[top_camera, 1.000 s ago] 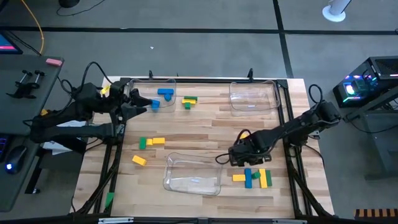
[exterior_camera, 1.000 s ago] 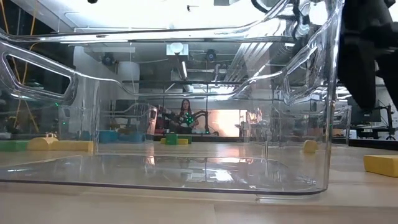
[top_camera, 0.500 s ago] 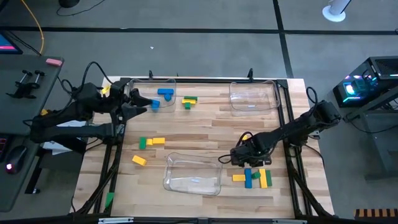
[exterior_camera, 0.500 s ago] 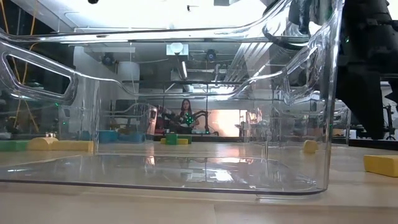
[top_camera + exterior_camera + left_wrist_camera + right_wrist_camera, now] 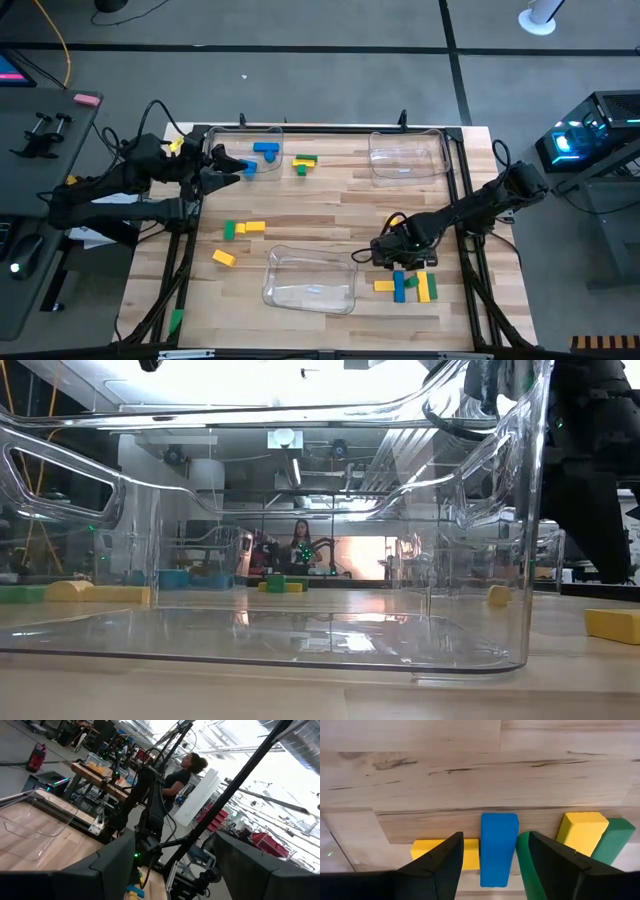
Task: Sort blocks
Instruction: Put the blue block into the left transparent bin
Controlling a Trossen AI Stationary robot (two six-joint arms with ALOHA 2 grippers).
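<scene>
Near the table's near right edge lies a cluster of blocks: a blue bar with a yellow block on one side and a green block, a yellow bar and a second green one on the other. My right gripper points steeply down over the cluster, open, one finger on either side of the blue bar. My left gripper waits open, raised at the far left. More blocks lie at the far left and the left middle.
A clear tray stands near the front middle, just left of the right gripper, and fills the low view. A second tray is at the far right, a third at the far left. A person stands in the room behind.
My right gripper has sunk toward the block cluster and shifted a little toward the near edge, then kept still. Its finger gap has not changed. No block has moved.
</scene>
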